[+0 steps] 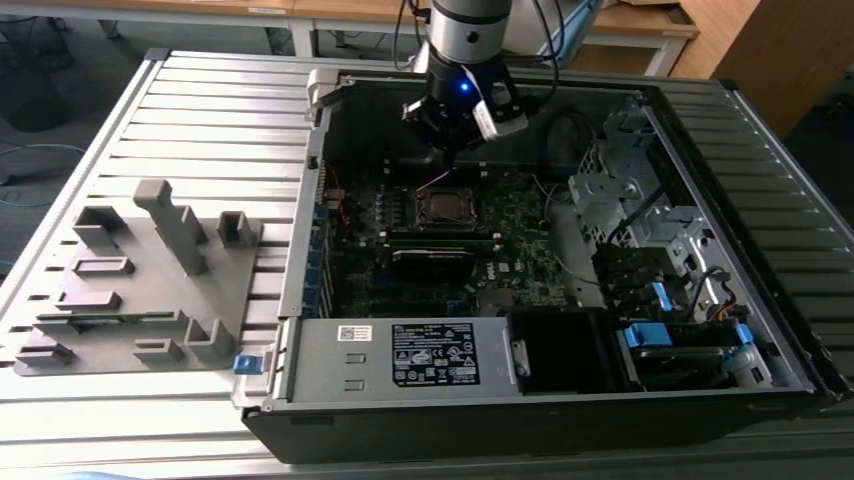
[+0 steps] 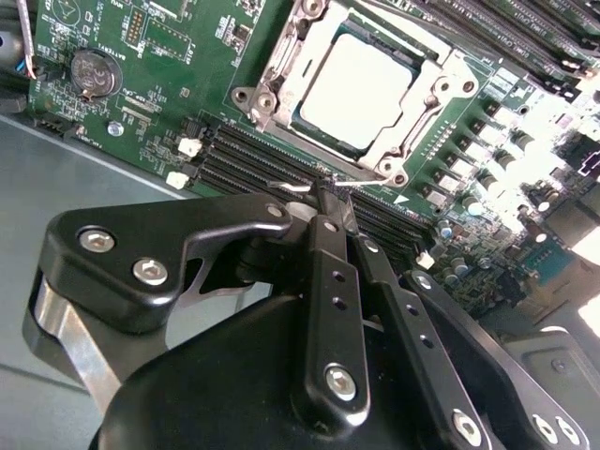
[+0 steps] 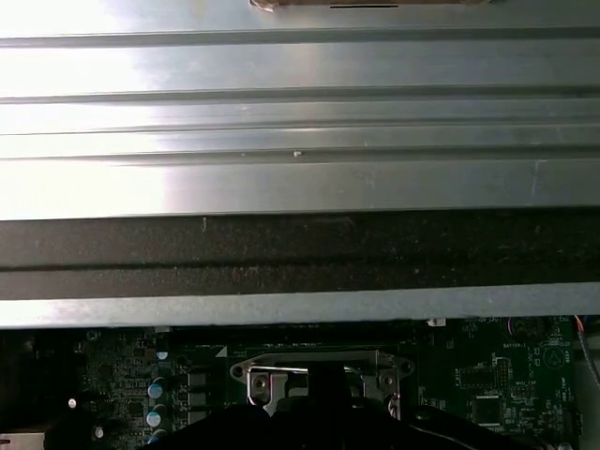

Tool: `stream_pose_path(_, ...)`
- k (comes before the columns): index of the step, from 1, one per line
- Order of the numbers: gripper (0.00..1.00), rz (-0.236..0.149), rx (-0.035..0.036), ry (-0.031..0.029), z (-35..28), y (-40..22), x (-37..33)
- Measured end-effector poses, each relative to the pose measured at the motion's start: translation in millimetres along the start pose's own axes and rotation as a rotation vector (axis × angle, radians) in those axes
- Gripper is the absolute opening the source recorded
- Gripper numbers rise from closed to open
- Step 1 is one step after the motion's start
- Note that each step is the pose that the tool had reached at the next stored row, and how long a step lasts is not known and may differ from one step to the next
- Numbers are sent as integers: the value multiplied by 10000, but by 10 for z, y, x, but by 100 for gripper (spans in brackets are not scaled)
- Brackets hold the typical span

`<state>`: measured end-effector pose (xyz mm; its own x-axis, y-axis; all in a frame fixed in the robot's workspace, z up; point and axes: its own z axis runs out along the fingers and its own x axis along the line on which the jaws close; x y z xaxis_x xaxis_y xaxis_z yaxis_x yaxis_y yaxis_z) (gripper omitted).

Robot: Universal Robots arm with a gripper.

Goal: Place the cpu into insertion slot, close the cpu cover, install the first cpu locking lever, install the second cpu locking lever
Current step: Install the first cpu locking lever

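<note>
Second wrist view gives me the gripper (image 2: 328,199) with its fingers pressed together, the tip at a thin wire lever (image 2: 361,184) just beside the cover (image 2: 281,61). The cover lies flat over the chip (image 2: 356,89), which sits in the socket (image 1: 442,207) far into the case (image 1: 400,370). I judge the tip could slip off the springy wire and scrape the board (image 2: 159,103). Whether it pinches the wire I cannot tell, and the lever's catch is hidden.

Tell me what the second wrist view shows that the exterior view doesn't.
Second wrist view: the cpu lies flat with the cpu cover framing it, and the gripper sits beside that frame. Exterior view: the whole open computer case, the grey fixture tray beside it, the arm above it. Both: the insertion slot on the green motherboard.
</note>
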<state>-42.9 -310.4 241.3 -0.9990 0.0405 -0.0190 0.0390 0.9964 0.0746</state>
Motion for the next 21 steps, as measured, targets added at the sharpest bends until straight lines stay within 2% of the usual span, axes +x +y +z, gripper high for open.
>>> stream_pose_path(14, 11, 4, 1, 0, 109, -7, -28)
stream_pose_path(21, 11, 10, 4, 1, 125, -8, -40)
